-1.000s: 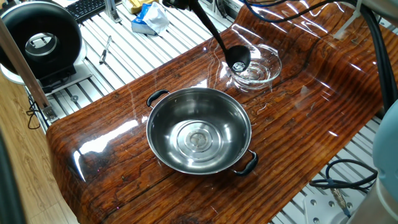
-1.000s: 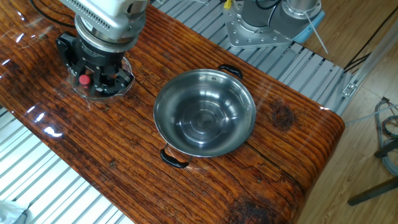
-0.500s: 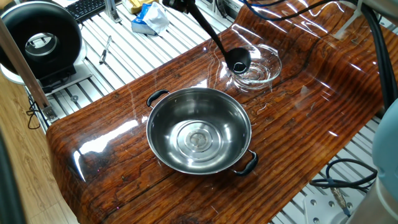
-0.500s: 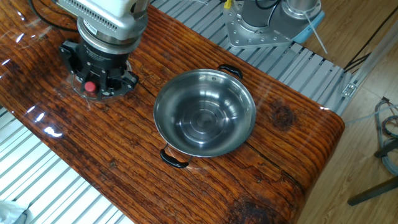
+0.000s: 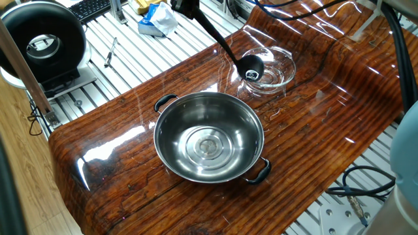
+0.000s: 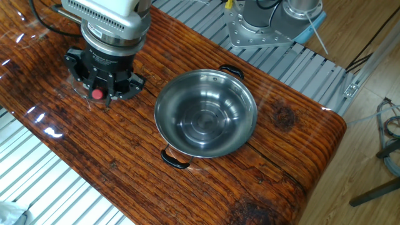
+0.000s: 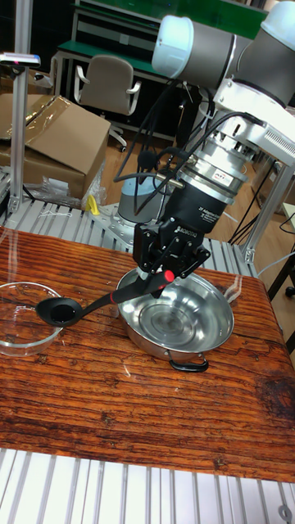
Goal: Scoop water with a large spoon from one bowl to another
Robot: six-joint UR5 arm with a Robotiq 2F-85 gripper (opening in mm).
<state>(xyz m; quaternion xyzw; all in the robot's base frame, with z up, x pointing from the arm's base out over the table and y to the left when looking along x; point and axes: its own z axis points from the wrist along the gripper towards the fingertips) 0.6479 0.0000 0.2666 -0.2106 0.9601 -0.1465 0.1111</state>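
At the centre of the tall fixed view, the pincer (image 7: 161, 277) is closed on the upper end of the ladle (image 7: 90, 306) handle. From the pincer, the thin handle slopes down to the left of the frame. The round scoop hangs above the right rim of the glass bowl (image 7: 18, 328), which sits at the left edge of the frame on the desk (image 7: 123, 401). The scoop opening faces up and slightly toward the camera. Whether the scoop touches the glass rim cannot be told.

In one fixed view, the ladle (image 5: 249, 66) scoop sits over the left part of the glass bowl (image 5: 274, 68) in the upper right of the frame. Whether the scoop holds water cannot be told.

The steel bowl (image 5: 209, 136) stands upright at the centre of the frame, well apart from the glass bowl. Concentric rings show in its base, and a black handle sits at each side. A faint shine lies over the base.

In the other fixed view, the pincer (image 6: 104, 74) body covers the glass bowl at the upper left. The steel bowl (image 6: 206, 114) stands to its right.
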